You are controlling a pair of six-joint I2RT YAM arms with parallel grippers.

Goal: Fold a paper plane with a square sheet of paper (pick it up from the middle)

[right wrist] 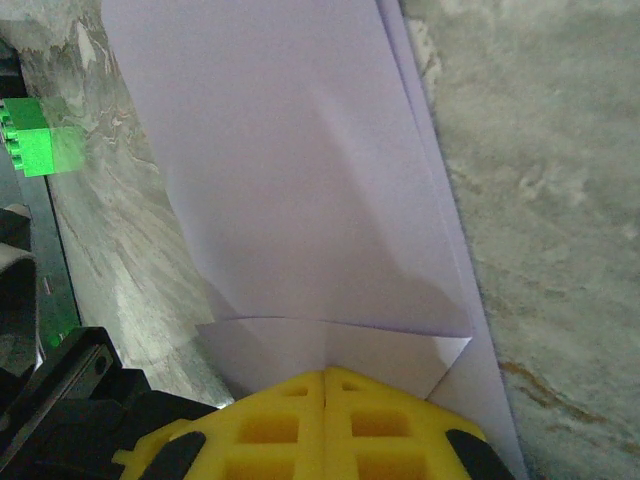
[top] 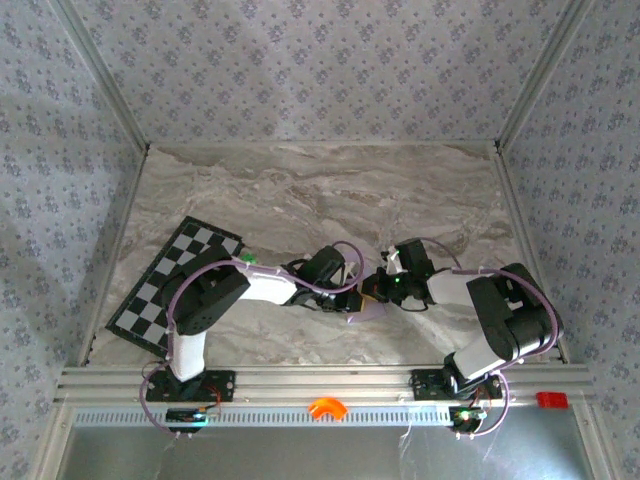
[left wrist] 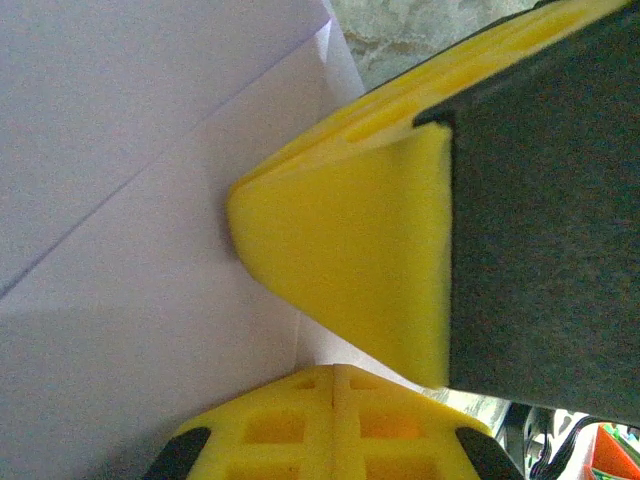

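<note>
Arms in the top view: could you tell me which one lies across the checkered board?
The left arm: its elbow overlaps the checkered board, while the right arm bends over the table.

The thin, matt lilac sheet of paper, smooth but creased, lies ahead of the matt yellow plastic jaws on a faintly glossy, marble-look surface.

Lilac paper, yellow fingers, black-and-white checkered board
</note>
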